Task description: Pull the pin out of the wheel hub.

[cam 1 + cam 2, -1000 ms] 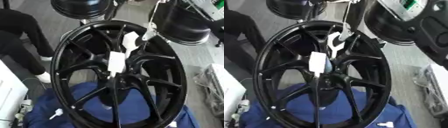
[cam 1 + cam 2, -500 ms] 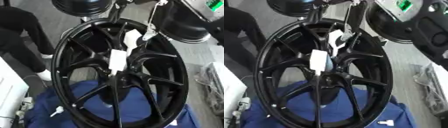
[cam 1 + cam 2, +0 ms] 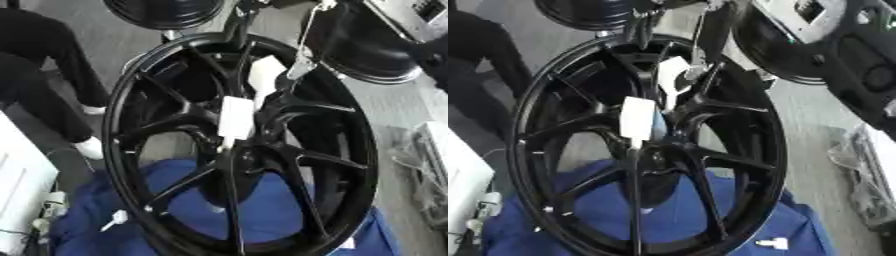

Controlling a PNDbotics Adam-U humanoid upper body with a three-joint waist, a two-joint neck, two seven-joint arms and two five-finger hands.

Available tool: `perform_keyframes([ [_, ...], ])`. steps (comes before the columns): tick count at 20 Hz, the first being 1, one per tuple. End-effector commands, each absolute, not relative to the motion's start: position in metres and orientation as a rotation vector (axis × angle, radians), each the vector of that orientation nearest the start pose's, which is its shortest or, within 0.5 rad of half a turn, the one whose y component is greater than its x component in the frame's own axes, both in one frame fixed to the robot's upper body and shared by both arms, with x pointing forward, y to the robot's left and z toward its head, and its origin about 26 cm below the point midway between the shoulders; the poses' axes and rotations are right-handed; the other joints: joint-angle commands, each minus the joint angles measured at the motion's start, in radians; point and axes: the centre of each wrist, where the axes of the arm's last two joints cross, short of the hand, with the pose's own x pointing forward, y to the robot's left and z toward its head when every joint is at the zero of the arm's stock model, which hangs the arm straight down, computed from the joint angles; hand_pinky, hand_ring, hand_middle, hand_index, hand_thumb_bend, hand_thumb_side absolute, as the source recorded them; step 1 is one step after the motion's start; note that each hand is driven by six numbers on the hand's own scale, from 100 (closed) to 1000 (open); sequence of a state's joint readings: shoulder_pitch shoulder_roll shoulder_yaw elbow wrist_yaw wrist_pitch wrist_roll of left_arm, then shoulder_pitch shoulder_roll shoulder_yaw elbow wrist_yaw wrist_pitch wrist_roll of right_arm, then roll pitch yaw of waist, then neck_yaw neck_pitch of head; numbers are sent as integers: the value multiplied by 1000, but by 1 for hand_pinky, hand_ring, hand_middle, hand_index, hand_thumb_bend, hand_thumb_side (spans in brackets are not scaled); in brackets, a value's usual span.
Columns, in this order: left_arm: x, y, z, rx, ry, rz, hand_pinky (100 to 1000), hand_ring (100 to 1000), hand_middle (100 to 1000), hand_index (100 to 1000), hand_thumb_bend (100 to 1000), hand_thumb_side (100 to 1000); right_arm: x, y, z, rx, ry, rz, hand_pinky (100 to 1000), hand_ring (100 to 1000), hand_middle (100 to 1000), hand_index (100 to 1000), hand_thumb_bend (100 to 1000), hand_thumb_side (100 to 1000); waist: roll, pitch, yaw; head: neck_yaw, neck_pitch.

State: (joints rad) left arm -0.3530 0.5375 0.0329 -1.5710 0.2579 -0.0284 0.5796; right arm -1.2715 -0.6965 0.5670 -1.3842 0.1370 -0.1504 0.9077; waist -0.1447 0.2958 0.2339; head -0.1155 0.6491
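Fingers: can't tell whether wide, narrow or holding anything. The right hand point(image 3: 300, 64) shows as dark fingers at top centre, over the wheel's rim, and a slim silver-and-dark piece coming down from the upper right corner. Its tip sits just inside the wheel's top rim, by the upper spokes. Left hand isn't seen in either view.

Just beside that tip, to its left, is a white piece point(image 3: 264, 75) lying against the upper spokes. Below it a white rectangular tag point(image 3: 235, 117) sits on a spoke just above the hub point(image 3: 240, 153). The hub is the dark centre where all the spokes meet, approx mid-picture. The pin itself can't be picked out; the hub area is black on black.

The wheel point(image 3: 756, 165) is big, gloss black w/ thin paired spokes, lying face-up and slightly tilted, and fills most of both views. Its lower part rests on a blue cloth point(image 3: 179, 222), which shows through the spokes.

On the cloth there are two small white objects: one at lower left outside the rim point(image 3: 116, 218), one at lower right point(image 3: 771, 243).

Behind the wheel are two more black wheels, one at top centre point(image 3: 163, 10) and one at upper right point(image 3: 372, 50). Grey floor point(image 3: 398, 107) at right.
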Motion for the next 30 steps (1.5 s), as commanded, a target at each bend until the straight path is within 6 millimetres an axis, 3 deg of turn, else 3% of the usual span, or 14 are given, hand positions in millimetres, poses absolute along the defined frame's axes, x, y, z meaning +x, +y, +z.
perform_keyframes([
  [1, 351, 353, 162, 581, -2001, 298, 721, 771, 684, 699, 330, 790, 405, -182, 387, 526, 2058, -2933, 887, 791, 665, 846, 557, 114, 10, -15, 0, 0, -1],
  [21, 351, 352, 161, 574, -2001, 306, 724, 771, 685, 695, 325, 797, 426, -191, 370, 574, 2047, -3025, 879, 782, 656, 832, 554, 131, 9, -3, 7, -7, -1],
  [30, 351, 352, 160, 573, -1997, 303, 725, 772, 687, 693, 322, 800, 425, -189, 372, 518, 2093, -3017, 867, 757, 621, 770, 509, 129, 8, -2, 8, -7, 1],
])
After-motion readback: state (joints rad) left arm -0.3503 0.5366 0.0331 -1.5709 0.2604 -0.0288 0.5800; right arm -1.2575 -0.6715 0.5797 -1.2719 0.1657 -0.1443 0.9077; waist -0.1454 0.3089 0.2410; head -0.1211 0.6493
